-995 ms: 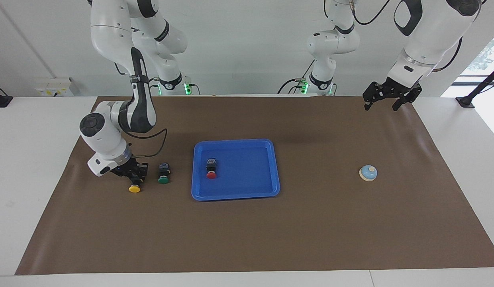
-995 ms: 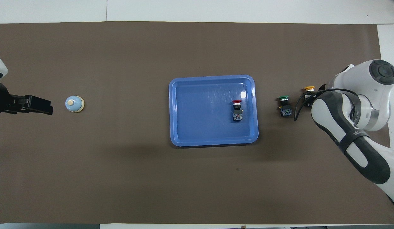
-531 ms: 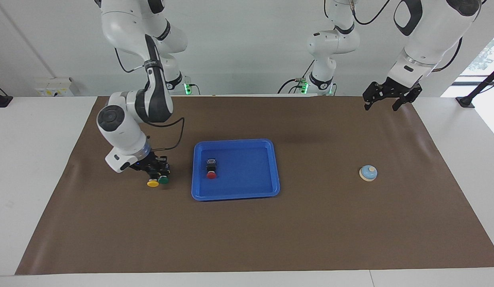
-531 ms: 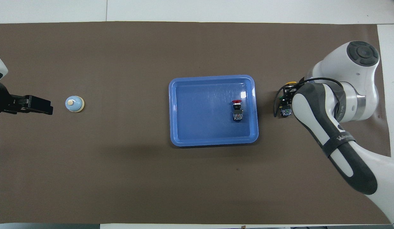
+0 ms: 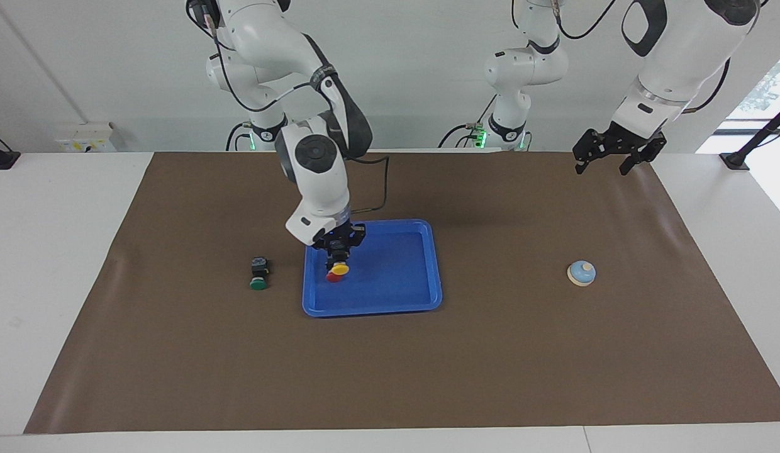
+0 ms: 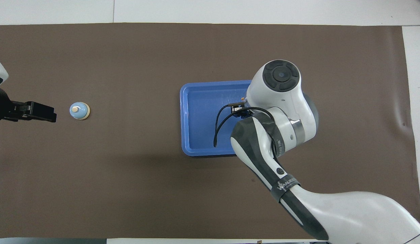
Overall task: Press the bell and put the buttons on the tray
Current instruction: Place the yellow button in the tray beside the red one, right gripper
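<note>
Right tool point(image 5: 341, 249): clamped on the black body of the yellow button point(image 5: 339, 268), over the blue tray point(image 5: 390, 307), at the tray's end toward the right arm.
Yellow button: hangs from the right tool with its cap pointing away from the robots, directly above the red button point(image 5: 331, 277); whether the two touch cannot be told.
Red button: lies in the tray, mostly hidden under the yellow cap in the facing view; only a sliver of red shows. In the overhead view the right arm covers it.
Tray: sits mid-tabletop on the brown mat point(image 5: 428, 377); in the overhead view point(image 6: 200, 118) the right arm's wrist covers its end toward the right arm.
Green button point(image 5: 258, 274): lies on the mat beside the tray, toward the right arm's end of the tabletop, well apart from the right tool; cap pointing away from the robots.
Bell point(image 5: 581, 273): stands on the mat toward the left arm's end, well apart from the tray; in the overhead view point(image 6: 79, 110) it is just beside the left tool's tips.
Left tool point(image 5: 612, 162): waits raised above the mat's edge at the left arm's end, fingers spread apart, holding nothing.
Writing: a grey band on the right arm's forearm point(image 6: 287, 185) carries white lettering, too small to read in full.
</note>
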Robot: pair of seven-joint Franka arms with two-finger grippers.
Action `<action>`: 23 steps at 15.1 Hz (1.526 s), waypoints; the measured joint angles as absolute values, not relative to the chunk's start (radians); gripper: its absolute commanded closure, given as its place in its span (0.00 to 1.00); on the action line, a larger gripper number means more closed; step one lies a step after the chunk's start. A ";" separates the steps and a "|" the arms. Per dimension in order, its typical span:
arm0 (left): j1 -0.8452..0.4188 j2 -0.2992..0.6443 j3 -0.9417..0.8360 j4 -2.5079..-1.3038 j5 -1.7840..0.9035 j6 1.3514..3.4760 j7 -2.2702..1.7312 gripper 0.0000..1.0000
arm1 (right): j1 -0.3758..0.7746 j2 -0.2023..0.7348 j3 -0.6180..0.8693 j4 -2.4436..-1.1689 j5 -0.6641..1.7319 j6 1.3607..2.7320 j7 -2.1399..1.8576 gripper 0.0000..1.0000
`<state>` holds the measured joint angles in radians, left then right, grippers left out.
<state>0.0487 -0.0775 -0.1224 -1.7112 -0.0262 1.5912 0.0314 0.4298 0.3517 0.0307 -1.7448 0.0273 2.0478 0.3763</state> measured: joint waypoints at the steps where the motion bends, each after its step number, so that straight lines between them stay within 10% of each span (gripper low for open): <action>1: 0.049 -0.078 -0.122 -1.711 -0.026 1.591 0.031 0.00 | 0.447 0.367 0.031 -1.733 0.027 2.048 0.384 1.00; 9: 0.049 -0.078 -0.122 -1.711 -0.026 1.591 0.031 0.00 | 0.496 0.443 0.029 -1.719 0.029 2.108 0.444 1.00; 12: 0.049 -0.078 -0.122 -1.711 -0.026 1.591 0.031 0.00 | 0.496 0.445 0.028 -1.727 0.029 2.121 0.444 0.58; 14: 0.049 -0.078 -0.122 -1.711 -0.026 1.591 0.031 0.00 | 0.496 0.445 0.028 -1.728 0.029 2.121 0.444 0.00; 23: 0.049 -0.078 -0.122 -1.711 -0.026 1.591 0.031 0.00 | 0.381 0.369 0.008 -1.670 0.029 1.972 0.354 0.00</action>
<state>0.0487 -0.0775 -0.1224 -1.7112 -0.0262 1.5912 0.0313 0.3812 0.3690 0.0081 -1.6701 0.0285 1.9719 0.3539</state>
